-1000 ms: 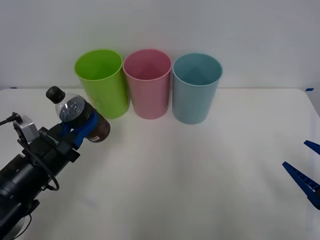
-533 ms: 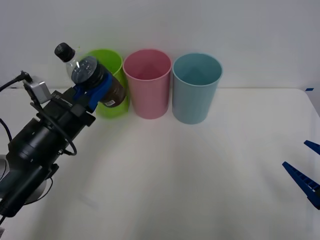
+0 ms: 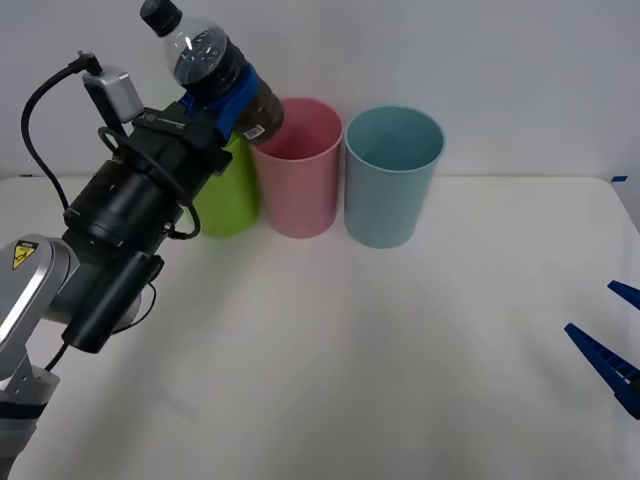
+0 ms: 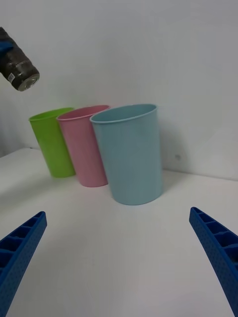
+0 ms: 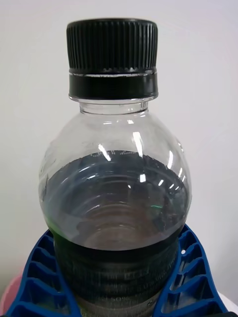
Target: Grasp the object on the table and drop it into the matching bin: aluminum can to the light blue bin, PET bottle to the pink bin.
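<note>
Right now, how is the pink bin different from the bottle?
The pink bin stands upright on the table; the bottle is tilted in the air, held by the left gripper. The bin is open on top; the bottle has a black cap. The bin is much bigger. Both are round.

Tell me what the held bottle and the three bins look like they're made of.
The PET bottle, gripped by the left gripper, looks like clear glossy plastic: see-through shoulder with bright highlights, a ribbed black cap, likely plastic, and a dark wrap label. The pink bin, light blue bin and lime green bin look like smooth, slightly matte moulded plastic of even colour.
</note>
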